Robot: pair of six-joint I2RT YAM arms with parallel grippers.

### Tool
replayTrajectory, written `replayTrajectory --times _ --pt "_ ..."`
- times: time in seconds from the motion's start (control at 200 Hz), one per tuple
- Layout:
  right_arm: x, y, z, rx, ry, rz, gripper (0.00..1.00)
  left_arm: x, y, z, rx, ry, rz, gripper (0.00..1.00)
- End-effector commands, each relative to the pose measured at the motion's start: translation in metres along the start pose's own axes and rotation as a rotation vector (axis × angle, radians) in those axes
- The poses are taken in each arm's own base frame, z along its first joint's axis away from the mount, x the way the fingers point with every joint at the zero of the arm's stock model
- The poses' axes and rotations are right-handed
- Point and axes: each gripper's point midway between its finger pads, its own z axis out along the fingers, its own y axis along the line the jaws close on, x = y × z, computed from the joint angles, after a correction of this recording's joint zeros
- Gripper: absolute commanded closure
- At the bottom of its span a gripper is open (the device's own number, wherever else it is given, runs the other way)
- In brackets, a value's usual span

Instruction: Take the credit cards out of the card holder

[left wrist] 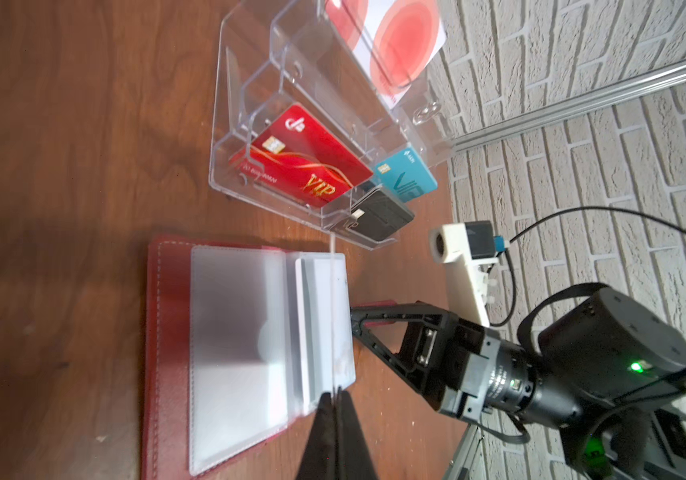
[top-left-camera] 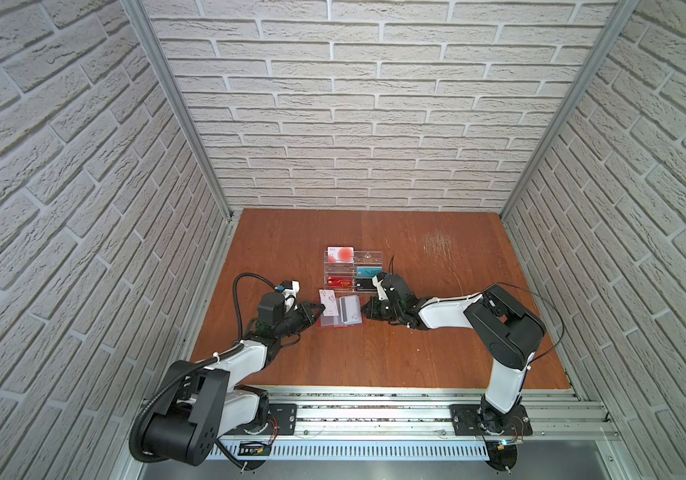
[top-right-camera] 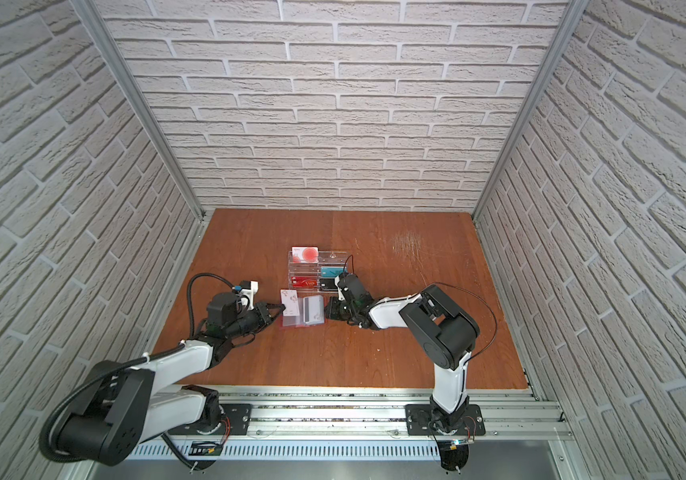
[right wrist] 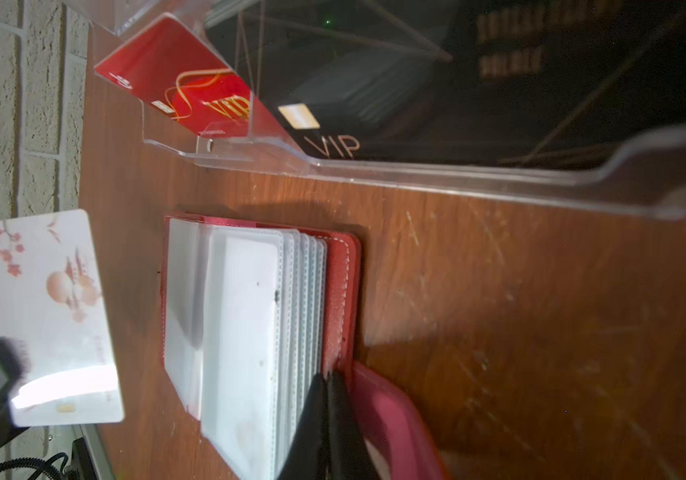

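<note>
White card (right wrist: 48,307) pinched in closed left gripper (left wrist: 335,395).
Card holder (left wrist: 166,353) just ahead; right gripper (right wrist: 326,386) closed at its right edge.

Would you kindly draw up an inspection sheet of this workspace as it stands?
Surface: wooden table, scratched patch toward the back right.
Job's things: red card holder lying open, sleeves showing; white floral card clear of the sleeves; red-circle card and teal VIP card standing in the acrylic rack.
Clutter: the acrylic rack, also holding a red VIP card and a black card.
End effectors: left end effector shut on the white floral card; right end effector shut on the card holder's cover edge.
Cables: black hose along the left arm; thin wire arcing from the right wrist camera.
Surroundings: brick-pattern walls, aluminium rail in front.
</note>
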Motion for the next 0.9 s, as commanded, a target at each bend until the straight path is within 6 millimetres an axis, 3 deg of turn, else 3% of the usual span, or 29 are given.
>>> replayTrajectory --times 0.0,0.205,0.345,0.645,0.825,0.89 --pt "0.022 -0.024 -0.006 0.077 0.061 0.024 0.93 -0.01 0.002 -0.007 -0.066 -0.035 0.02 1.0" --pt "0.018 -0.018 -0.014 0.064 0.041 -0.001 0.89 -0.023 -0.019 -0.015 -0.07 -0.059 0.054 1.0" --pt "0.011 -0.011 -0.026 0.062 0.016 -0.035 0.8 -0.03 -0.041 -0.016 -0.052 -0.037 0.083 1.0" --pt "-0.009 0.018 -0.069 0.027 -0.068 -0.098 0.32 -0.049 -0.101 -0.017 -0.075 0.095 0.441 1.0" --pt "-0.023 0.031 -0.101 0.056 -0.114 -0.163 0.03 -0.069 -0.113 -0.01 -0.108 0.127 0.7 1.0" --pt "-0.028 0.035 -0.112 0.073 -0.128 -0.185 0.01 -0.072 -0.117 -0.007 -0.102 0.167 0.831 1.0"
